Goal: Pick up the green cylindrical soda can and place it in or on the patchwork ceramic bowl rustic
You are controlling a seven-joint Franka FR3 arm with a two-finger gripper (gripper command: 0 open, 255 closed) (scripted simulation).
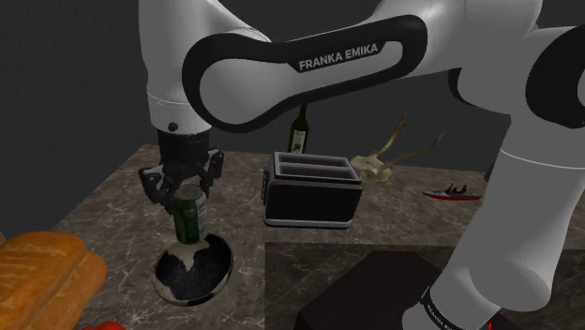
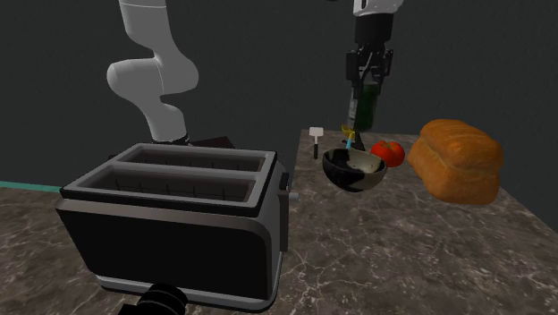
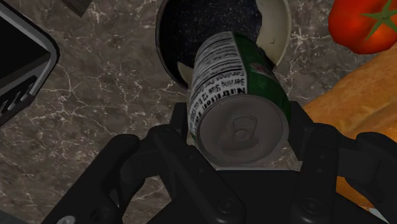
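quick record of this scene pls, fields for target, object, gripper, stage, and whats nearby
target: bowl, dark inside with pale patches, on the counter
object: soda can, green, upright, directly above the bowl
gripper: gripper pointing down, fingers shut on the soda can's upper part
contact with bowl: cannot tell
stage: soda can lifted and over the bowl, not yet released
nearby: toaster, bread loaf, tomato

Green soda can [image 1: 190, 217] (white nutrition label, silver pull-tab top) upright, clasped in the gripper [image 1: 186, 187], hanging just over the bowl [image 1: 208, 272]. Bowl upright on the marbled counter [image 1: 122, 202], dark speckled inside with a cream patch
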